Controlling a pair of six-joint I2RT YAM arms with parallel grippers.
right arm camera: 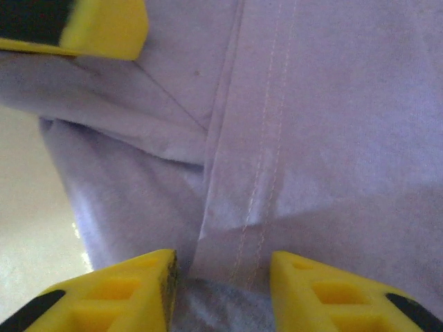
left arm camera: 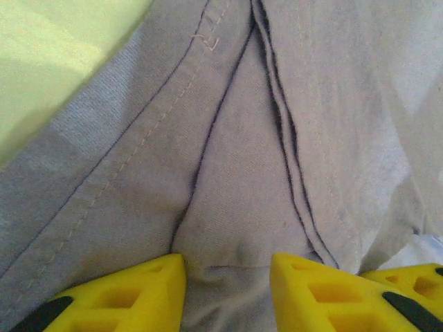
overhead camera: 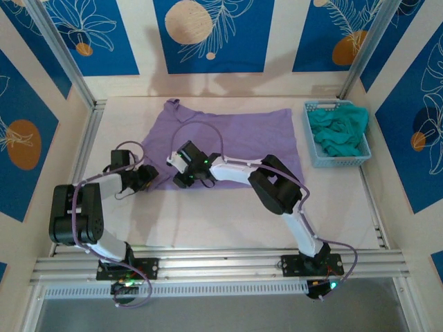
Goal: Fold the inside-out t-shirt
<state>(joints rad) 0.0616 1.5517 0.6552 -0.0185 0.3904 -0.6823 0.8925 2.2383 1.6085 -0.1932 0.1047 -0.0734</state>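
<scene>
The inside-out t-shirt is lavender and lies spread flat across the middle back of the table. Both grippers sit close together at its near left edge. My left gripper has its yellow fingers pressed on a bunched fold of the cloth, and creases run out from the pinch. My right gripper is closing on a double-stitched hem strip, which passes between its jaws. A yellow finger of the left gripper shows at the top left of the right wrist view.
A light blue basket holding a teal-green garment stands at the back right, beside the shirt. Metal frame posts rise at the back corners. Bare cream tabletop lies between the shirt and the arm bases.
</scene>
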